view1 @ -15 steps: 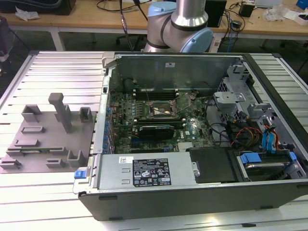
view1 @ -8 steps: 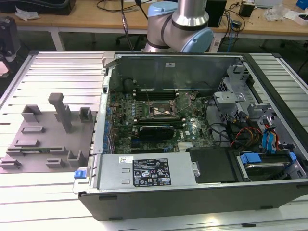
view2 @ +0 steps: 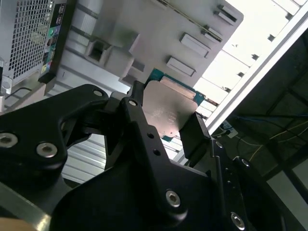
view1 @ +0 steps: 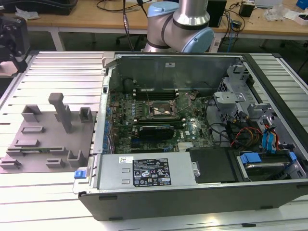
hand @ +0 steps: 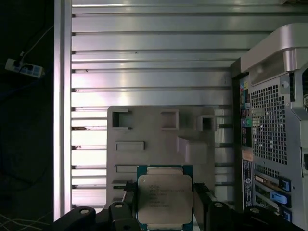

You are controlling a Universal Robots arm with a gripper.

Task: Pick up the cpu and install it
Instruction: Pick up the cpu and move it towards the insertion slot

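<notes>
In both wrist views the cpu (hand: 164, 197) (view2: 168, 108), a flat square chip with a pale silver top and a green edge, sits between my black fingers (hand: 129, 204) (view2: 195, 134). My gripper (hand: 164, 207) (view2: 167, 127) is shut on it, one finger on each side. The chip hangs well above the grey fixture plate (hand: 159, 139) (view2: 159, 29). In the exterior view the dark square socket frame (view1: 161, 111) lies on the motherboard inside the open computer case (view1: 192, 197), and the fixture plate (view1: 48, 139) is at the exterior view's left.
The fixture plate carries raised posts (view1: 60, 108) and slots and rests on a ribbed aluminium table (view1: 53, 72). The case's perforated rear panel (hand: 272, 125) stands beside the plate. A silver labelled box (view1: 147, 171), drive bays and cables (view1: 250, 134) fill the case. The arm's base (view1: 180, 24) is behind.
</notes>
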